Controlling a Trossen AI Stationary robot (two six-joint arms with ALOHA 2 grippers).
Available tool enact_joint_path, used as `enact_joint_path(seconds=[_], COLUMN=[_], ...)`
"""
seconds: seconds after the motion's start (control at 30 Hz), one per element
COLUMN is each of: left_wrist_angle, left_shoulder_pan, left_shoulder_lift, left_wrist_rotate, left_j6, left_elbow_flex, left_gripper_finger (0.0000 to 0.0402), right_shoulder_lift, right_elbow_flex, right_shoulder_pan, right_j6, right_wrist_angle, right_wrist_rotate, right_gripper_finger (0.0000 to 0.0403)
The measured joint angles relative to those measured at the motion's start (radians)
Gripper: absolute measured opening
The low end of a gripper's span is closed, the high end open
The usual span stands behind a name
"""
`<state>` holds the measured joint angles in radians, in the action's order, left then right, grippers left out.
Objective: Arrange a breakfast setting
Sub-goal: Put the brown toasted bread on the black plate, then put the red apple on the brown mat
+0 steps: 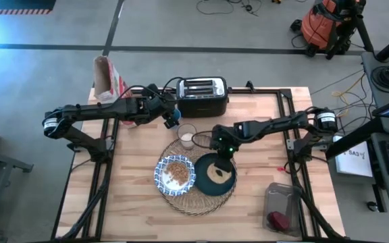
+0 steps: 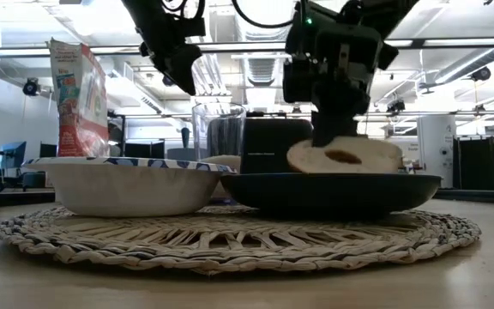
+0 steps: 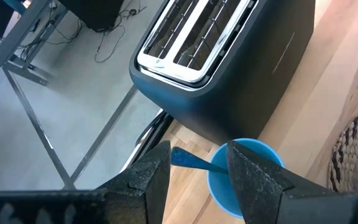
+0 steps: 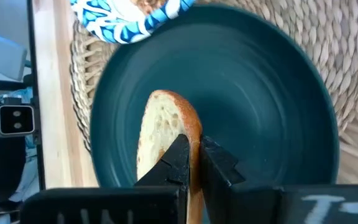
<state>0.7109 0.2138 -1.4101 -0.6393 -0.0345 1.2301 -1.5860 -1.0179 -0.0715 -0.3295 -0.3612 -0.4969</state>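
Breakfast setting sits mid-table on the woven placemat [image 1: 181, 201], the patterned bowl [image 1: 175, 173] beside the teal plate [image 1: 216, 177]. On the left, the left gripper [image 3: 197, 165] hangs over the blue cup [image 3: 244, 171] by the toaster [image 1: 203, 95], jaws parted around a spoon handle [image 3: 190, 160]; a crooked closing could tip the cup. On the right, the right gripper [image 4: 193, 151] reaches steeply down, clenched on the bread slice [image 4: 163, 134] over the plate, and releasing it on edge could let it roll off.

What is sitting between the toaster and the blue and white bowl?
The glass of milk stands between the toaster and the bowl, at the placemat's edge. The high view shows it.
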Motion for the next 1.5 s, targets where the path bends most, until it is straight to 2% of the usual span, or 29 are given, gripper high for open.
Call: enact_joint_path(seconds=[0.33, 0.6, 0.67, 0.8, 0.93, 1.13, 1.3, 1.5], left_wrist_angle=[0.0, 0.0, 0.001, 0.008, 0.01, 0.01, 0.01, 0.005], left_shoulder_pan=[0.0, 0.0, 0.0, 0.0, 0.0, 0.0, 0.0, 0.0], left_shoulder_lift=[0.0, 0.0, 0.0, 0.0, 0.0, 0.0, 0.0, 0.0], left_wrist_rotate=[0.0, 0.0, 0.0, 0.001, 0.001, 0.001, 0.002, 0.002], left_j6=[0.0, 0.0, 0.0, 0.0, 0.0, 0.013, 0.033, 0.026], left_elbow_flex=[0.0, 0.001, 0.004, 0.02, 0.037, 0.049, 0.049, 0.049], left_gripper_finger=[0.0141, 0.0141, 0.0141, 0.0141, 0.0141, 0.0141, 0.0141, 0.0141], right_shoulder_lift=[-0.002, -0.002, -0.002, 0.001, 0.026, 0.086, 0.158, 0.231], right_elbow_flex=[-0.008, -0.06, -0.084, -0.179, -0.255, -0.279, -0.271, -0.27], right_shoulder_pan=[0.0, 0.002, 0.001, -0.006, 0.017, 0.113, 0.229, 0.379], right_j6=[-0.012, -0.004, -0.013, -0.004, -0.003, -0.117, -0.289, -0.571], right_wrist_angle=[0.018, -0.023, -0.088, -0.327, -0.482, -0.591, -0.678, -0.732], right_wrist_rotate=[0.0, -0.001, -0.001, 0.0, 0.0, 0.006, 0.113, 0.321], right_gripper_finger=[0.0019, 0.0097, 0.0115, 0.0133, 0.0135, 0.0123, 0.0117, 0.0123])
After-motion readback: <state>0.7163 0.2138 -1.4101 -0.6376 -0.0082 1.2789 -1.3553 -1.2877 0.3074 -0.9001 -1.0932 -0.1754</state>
